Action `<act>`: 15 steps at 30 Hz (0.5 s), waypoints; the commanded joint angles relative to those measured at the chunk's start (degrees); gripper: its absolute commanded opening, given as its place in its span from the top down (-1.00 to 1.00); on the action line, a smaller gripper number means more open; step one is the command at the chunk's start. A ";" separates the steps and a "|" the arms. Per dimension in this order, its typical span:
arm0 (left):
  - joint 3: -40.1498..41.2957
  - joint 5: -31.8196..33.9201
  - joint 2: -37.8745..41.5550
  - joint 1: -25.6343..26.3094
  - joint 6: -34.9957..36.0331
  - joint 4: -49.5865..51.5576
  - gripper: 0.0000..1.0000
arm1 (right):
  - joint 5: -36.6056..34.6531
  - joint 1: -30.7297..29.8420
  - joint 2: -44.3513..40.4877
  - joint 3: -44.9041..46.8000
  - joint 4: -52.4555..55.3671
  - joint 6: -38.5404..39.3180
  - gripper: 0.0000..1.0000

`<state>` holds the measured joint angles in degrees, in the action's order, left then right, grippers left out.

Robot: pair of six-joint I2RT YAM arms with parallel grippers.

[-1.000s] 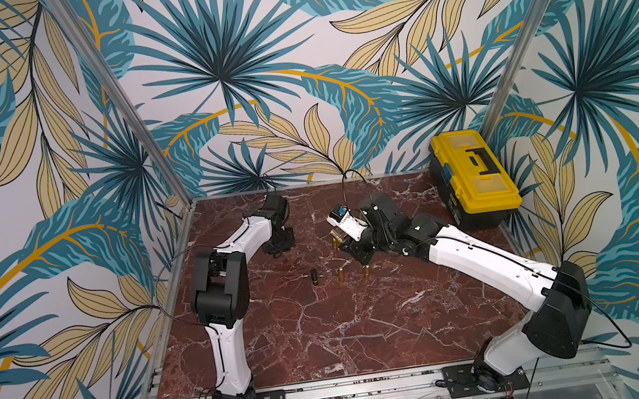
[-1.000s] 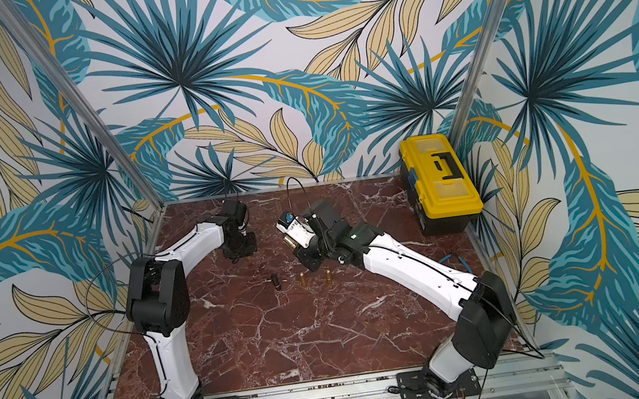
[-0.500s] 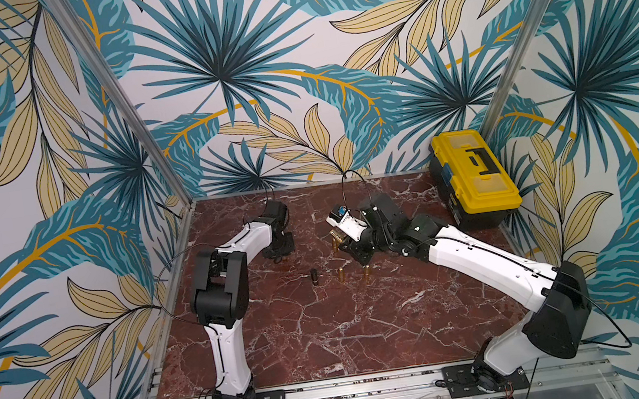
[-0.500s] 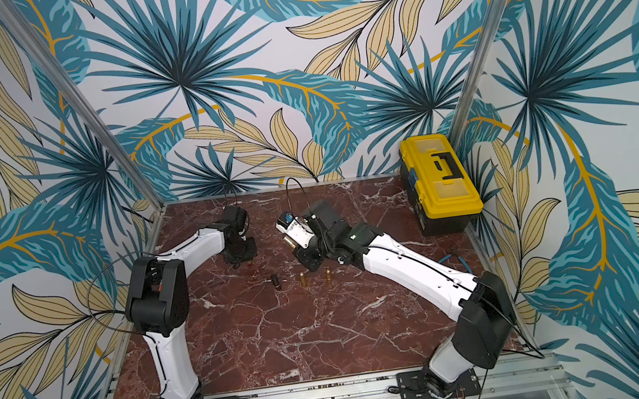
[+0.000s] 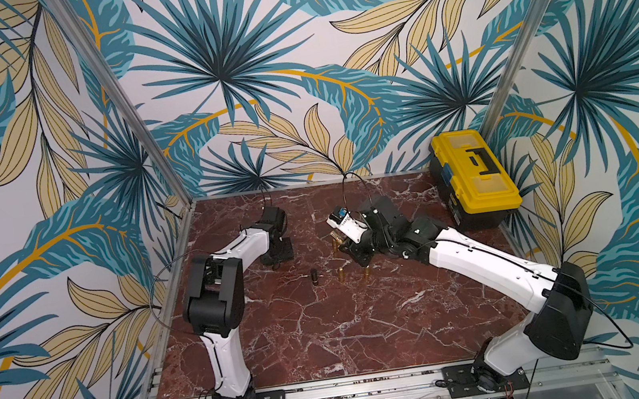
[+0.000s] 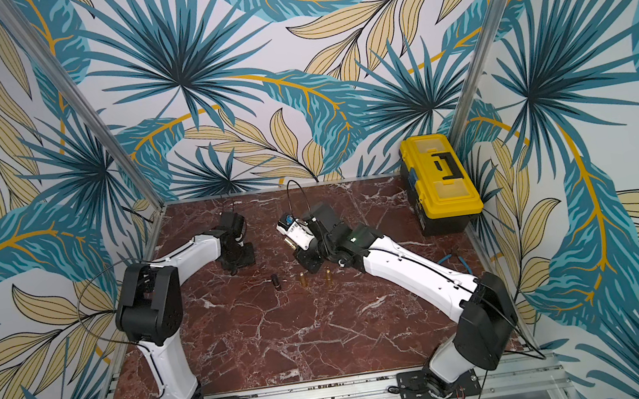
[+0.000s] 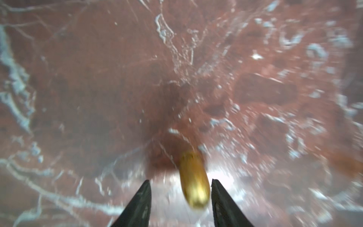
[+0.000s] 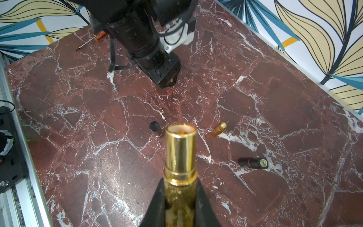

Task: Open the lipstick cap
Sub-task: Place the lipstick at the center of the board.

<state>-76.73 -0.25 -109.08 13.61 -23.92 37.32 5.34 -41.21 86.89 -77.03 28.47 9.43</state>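
My right gripper (image 8: 180, 181) is shut on a gold lipstick (image 8: 180, 149), whose uncapped end faces away and shows a pale rim. In the left wrist view a gold cap (image 7: 193, 180) shows blurred, low over the marble between my left gripper's (image 7: 180, 181) parted fingers. There is a clear gap on one side of it. In both top views the left gripper (image 5: 275, 256) hangs low over the back left of the table and the right gripper (image 5: 361, 261) is near the middle. The right wrist view shows the left gripper (image 8: 169, 80) tip down at the marble.
A short black tube (image 5: 314, 275) and two small gold pieces (image 5: 341, 274) (image 5: 366, 273) stand mid-table. Another black lipstick (image 8: 253, 162) stands upright near the right arm. A screwdriver (image 8: 90, 40) lies by the wall. A yellow toolbox (image 5: 471, 172) fills the back right corner.
My left gripper's fingers have spread apart around the gold cap. The right arm has stayed still with the lipstick in it.
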 commanded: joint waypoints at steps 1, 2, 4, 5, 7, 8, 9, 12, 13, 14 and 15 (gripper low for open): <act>1.51 -7.88 8.80 -0.29 -1.67 1.00 -0.05 | -0.66 -0.30 -1.56 1.79 -1.40 -0.68 1.00; 2.07 -10.26 11.05 -0.26 -2.18 1.66 -0.06 | -0.45 -0.33 -1.31 1.80 -1.55 -0.81 1.00; 3.60 -15.71 15.03 -0.16 -3.16 2.01 -0.12 | -0.17 -0.28 -0.65 1.90 -1.96 -0.75 1.00; 4.46 -18.57 17.12 -0.03 -3.82 2.14 -0.14 | -0.09 -0.32 -0.24 1.94 -2.18 -0.67 1.00; 5.49 -23.30 20.63 0.43 -4.93 2.23 -0.16 | 0.02 -0.29 0.61 1.65 -2.52 -0.53 1.00; 5.84 -25.19 22.31 0.91 -5.57 2.23 -0.16 | 0.08 -0.27 0.94 1.50 -2.69 -0.50 1.00; 5.93 -26.87 23.47 1.21 -6.14 2.23 -0.16 | 0.17 -0.27 1.29 1.25 -2.79 -0.42 1.00; 4.56 -30.60 26.36 3.00 -7.36 2.23 -0.19 | 0.54 -0.28 2.20 0.22 -2.68 -0.37 1.00; 3.79 -30.35 27.11 4.23 -7.44 2.23 -0.22 | 0.86 -0.33 2.47 -0.18 -2.55 -0.43 1.00; 2.97 -29.85 27.56 5.39 -7.68 2.23 -0.23 | 1.40 -0.32 2.67 -0.51 -2.45 -0.54 1.00; 2.02 -30.55 27.65 6.21 -7.76 2.23 -0.24 | 1.75 -0.30 2.67 -0.63 -2.52 -0.73 1.00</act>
<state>-72.42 -26.50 -82.65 17.69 -30.46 38.98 5.74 -41.21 88.53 -76.53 26.68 9.43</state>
